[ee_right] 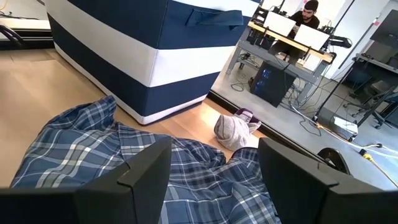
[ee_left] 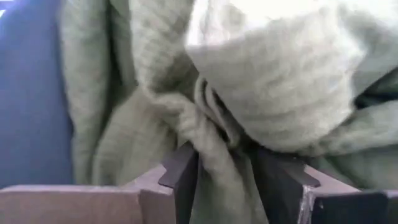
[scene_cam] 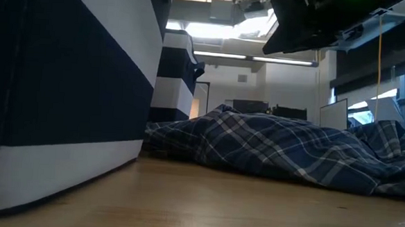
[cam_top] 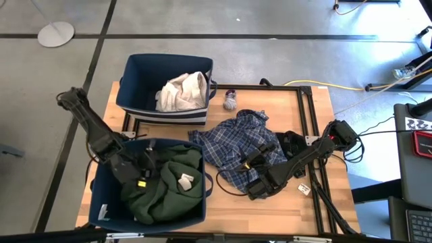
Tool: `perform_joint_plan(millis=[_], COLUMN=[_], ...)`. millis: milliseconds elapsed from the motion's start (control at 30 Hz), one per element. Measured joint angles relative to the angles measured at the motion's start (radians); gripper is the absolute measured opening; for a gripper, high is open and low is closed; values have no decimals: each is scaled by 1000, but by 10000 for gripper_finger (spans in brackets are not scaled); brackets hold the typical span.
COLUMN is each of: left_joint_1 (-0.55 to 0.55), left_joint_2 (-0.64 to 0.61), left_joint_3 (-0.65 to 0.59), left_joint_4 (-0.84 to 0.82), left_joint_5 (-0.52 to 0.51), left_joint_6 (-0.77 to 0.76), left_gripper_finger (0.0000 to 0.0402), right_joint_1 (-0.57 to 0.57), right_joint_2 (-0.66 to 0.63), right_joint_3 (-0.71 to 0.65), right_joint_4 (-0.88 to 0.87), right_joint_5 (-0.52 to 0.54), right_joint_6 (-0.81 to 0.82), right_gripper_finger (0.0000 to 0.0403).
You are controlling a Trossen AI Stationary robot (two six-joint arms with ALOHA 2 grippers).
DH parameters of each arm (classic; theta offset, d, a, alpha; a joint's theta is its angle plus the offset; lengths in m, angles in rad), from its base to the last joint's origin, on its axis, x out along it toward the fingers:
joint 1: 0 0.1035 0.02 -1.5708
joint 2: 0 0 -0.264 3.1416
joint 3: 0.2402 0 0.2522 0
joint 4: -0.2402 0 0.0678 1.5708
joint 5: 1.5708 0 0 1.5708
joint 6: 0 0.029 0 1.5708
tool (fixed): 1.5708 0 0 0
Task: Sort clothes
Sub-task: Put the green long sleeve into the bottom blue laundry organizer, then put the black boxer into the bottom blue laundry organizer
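Note:
A dark green garment (cam_top: 162, 185) lies bunched in the near navy bin (cam_top: 101, 196). My left gripper (cam_top: 138, 174) reaches into that bin and is open around the garment's folds. A blue plaid shirt (cam_top: 243, 145) lies spread on the table, and it also shows in the low view (scene_cam: 277, 149). My right gripper (ee_right: 214, 180) hovers open just above the shirt's near part (cam_top: 260, 183) and touches nothing. A white garment (cam_top: 182, 91) lies in the far bin (cam_top: 135, 81). A small grey-purple sock (cam_top: 230, 101) lies beside that bin. A dark garment (cam_top: 291, 142) lies under the right arm. My left gripper has a loose fold of the green garment (ee_left: 217, 155) between its two open fingers (ee_left: 183, 171). Several layers are gathered in the gap. The rest of the garment lies heaped in the bin beyond the fingers.
The two navy-and-white bins stand on the table's left half, and the near bin's wall (scene_cam: 65, 85) fills the low view's left. A black frame rail (cam_top: 307, 115) runs along the table's right side. A person sits at a desk (ee_right: 305, 12) beyond the table.

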Motion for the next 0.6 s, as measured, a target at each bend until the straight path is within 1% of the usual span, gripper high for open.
perform_joint_plan(millis=[133,433,600], left_joint_1=[-14,-57,-58], left_joint_2=[-52,-171,-244], left_joint_3=[24,29,29], left_joint_4=[-46,-49,-56], left_joint_5=[-3,-8,-63], left_joint_6=[-6,1,35], left_gripper_finger=[139,139,139], right_joint_1=[0,0,0], right_joint_2=[0,0,0], right_joint_3=[0,0,0], right_joint_4=[0,3,3], right_joint_5=[0,0,0], right_joint_6=[0,0,0], right_gripper_finger=[241,241,241])
